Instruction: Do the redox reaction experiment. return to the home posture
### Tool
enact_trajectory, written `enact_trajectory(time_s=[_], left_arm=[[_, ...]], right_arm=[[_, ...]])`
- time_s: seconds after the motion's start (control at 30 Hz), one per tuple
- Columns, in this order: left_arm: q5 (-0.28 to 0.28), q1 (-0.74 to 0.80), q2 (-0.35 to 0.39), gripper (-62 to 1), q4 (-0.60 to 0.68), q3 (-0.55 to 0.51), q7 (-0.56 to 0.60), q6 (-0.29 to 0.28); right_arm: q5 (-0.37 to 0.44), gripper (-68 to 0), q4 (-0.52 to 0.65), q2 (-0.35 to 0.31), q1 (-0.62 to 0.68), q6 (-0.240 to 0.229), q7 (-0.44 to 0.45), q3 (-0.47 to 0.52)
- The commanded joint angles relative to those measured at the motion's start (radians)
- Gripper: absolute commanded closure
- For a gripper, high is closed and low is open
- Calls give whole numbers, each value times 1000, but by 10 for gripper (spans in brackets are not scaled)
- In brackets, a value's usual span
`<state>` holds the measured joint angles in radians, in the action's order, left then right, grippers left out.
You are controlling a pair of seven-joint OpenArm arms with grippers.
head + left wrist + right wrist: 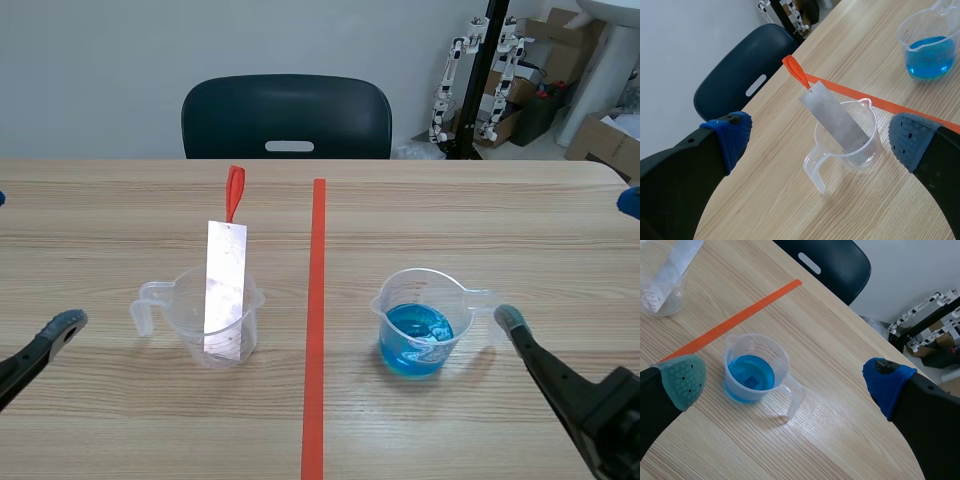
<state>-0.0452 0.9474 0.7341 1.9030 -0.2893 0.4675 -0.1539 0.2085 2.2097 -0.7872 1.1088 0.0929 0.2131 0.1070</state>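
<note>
— Starting at the left edge: how does the left gripper (820, 142) stand?

— Spread wide, gripping nothing; its blue pads (732, 137) are far apart. In the scene view the arm lies low at the table's near left corner, well apart from the cups.

— And next along?

— A clear measuring cup (185, 305) stands upright on the wooden table (480, 210), left of the orange-red tape line (317, 300); its handle points toward the left arm. Seen from the left wrist, it sits ahead of the open fingers, touching neither. I cannot tell whether it holds any clear liquid.

— What is in it?

— A silvery metal strip (225, 285); its lower end rests inside the cup, and it leans tilted against the rim with its upper end toward the far side of the table. An orange tag (234, 195) hangs off that upper end. Behind the table, a dark chair (286, 118) stands roughly in line with the strip.

— Right of the tape?

— A second clear cup (405, 300), upright, about a third full of blue liquid (415, 340); its handle points toward the right arm. The two cups are well apart, with the tape between them.

— And the right gripper (786, 381)?

— Also spread and holding nothing; one pad is grey-green (685, 380), the other blue. The blue-filled cup lies ahead of it, nearer the grey-green pad; its handle is near the fingers but apart from both.
</note>
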Motion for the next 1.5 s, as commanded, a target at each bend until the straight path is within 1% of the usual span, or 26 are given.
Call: enact_trajectory(time_s=[0.0,1.23,1.4,1.47], left_arm=[[-11,2,-2,-577,14,-3,11,2],[-11,2,-2,-577,14,-3,10,2],[-11,2,-2,-577,14,-3,10,2],[-11,2,-2,-577,14,-3,10,2]], right_arm=[[1,-679,8,-5,-9,8,18,-2],[0,-679,8,-5,-9,11,18,-2],[-30,-679,8,-5,-9,11,19,-2],[-31,-679,8,-5,-9,11,23,-2]])
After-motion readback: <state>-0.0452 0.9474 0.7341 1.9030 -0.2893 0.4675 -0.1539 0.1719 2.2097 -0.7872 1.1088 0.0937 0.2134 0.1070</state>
